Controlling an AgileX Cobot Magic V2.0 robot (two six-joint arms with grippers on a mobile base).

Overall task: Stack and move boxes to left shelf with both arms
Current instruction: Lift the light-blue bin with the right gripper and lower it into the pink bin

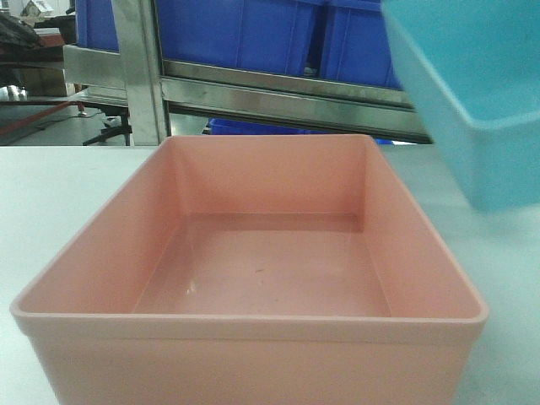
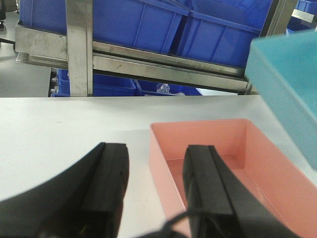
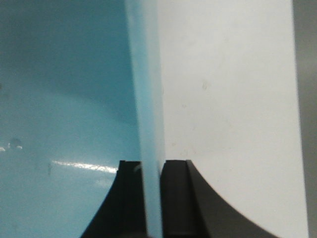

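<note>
Your right gripper (image 3: 151,198) clamps one wall of the tilted aqua tub (image 3: 59,99). Your left gripper (image 2: 156,149) gapes empty, the pink tub (image 2: 257,148) lengthwise ahead-right, before the steel rack (image 2: 79,49) of blue bins (image 2: 129,22).

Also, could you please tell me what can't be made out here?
Front view: aqua box cut by top and right edges.
Left wrist view: left tool hides the near corner of the pink box.
Right wrist view: right tool grips the aqua box; pink box out of frame.
</note>
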